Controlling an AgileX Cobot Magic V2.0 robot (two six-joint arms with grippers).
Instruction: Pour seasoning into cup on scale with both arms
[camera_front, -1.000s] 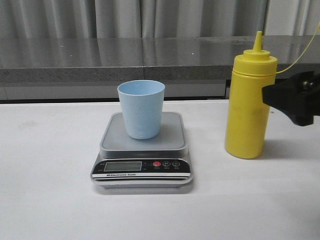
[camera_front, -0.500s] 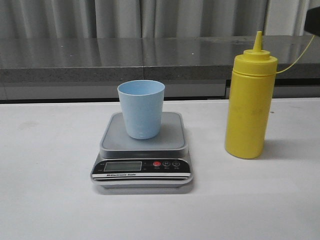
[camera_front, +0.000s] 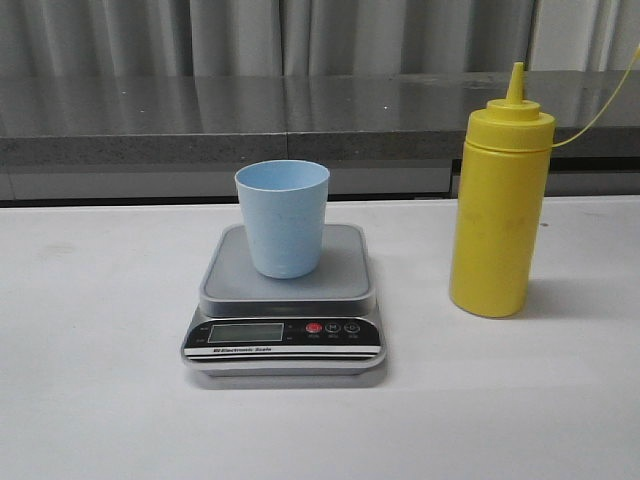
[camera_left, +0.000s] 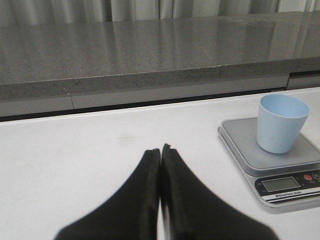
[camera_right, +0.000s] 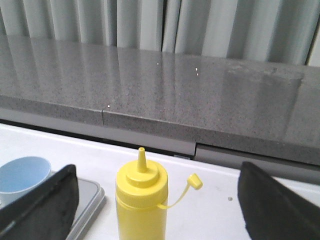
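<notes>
Centrally, seasoning (camera_right: 142, 200) stands between wide-spread right gripper (camera_right: 155, 200) fingers (camera_right: 42, 197)

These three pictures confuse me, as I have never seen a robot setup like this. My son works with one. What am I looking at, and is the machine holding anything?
It is a robot with two arms, each ending in a two-fingered hand. One picture looks forward over a white table; the other two come from small cameras on the wrists.

On the table sits a digital kitchen scale with a light blue cup standing upright on its platform. Beside it, apart from the scale, stands a yellow squeeze bottle, its cap off the nozzle and dangling on a thin tether.

The dark shapes low in the wrist pictures are the fingers. The left hand is shut and empty, away from the scale. The right hand is wide open, with the bottle seen between its fingers. Nothing is held.
</notes>
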